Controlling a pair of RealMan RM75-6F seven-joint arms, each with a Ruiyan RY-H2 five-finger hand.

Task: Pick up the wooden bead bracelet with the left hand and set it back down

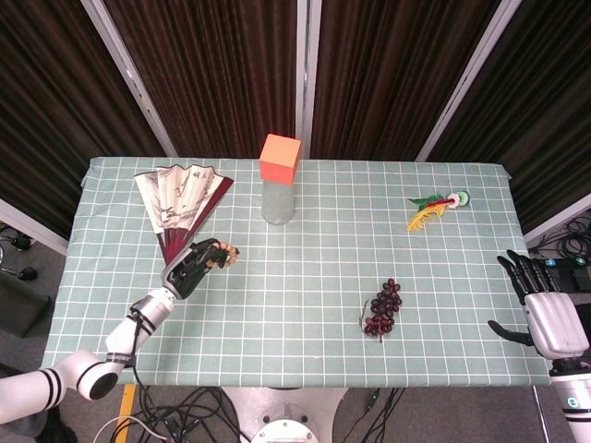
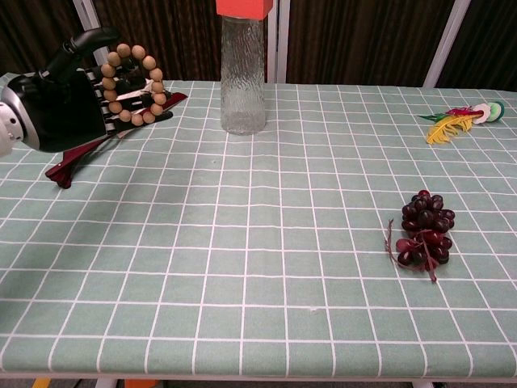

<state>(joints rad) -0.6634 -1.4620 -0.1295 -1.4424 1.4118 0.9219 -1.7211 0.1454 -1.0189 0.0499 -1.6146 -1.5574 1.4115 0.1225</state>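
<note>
The wooden bead bracelet (image 2: 132, 83) hangs in the air over the table's left part, held by my left hand (image 2: 69, 101). In the head view only a few beads of the bracelet (image 1: 225, 253) show past the dark fingers of the left hand (image 1: 194, 267). The hand is raised well above the cloth, close to the folding fan. My right hand (image 1: 545, 309) hovers off the table's right edge, fingers spread, holding nothing.
A folding fan (image 1: 180, 205) lies at the back left, just behind the left hand. A glass bottle with an orange cap (image 1: 278, 189) stands at the back centre. Dark red grapes (image 1: 382, 309) lie right of centre. A feathered ornament (image 1: 436, 209) lies at the back right.
</note>
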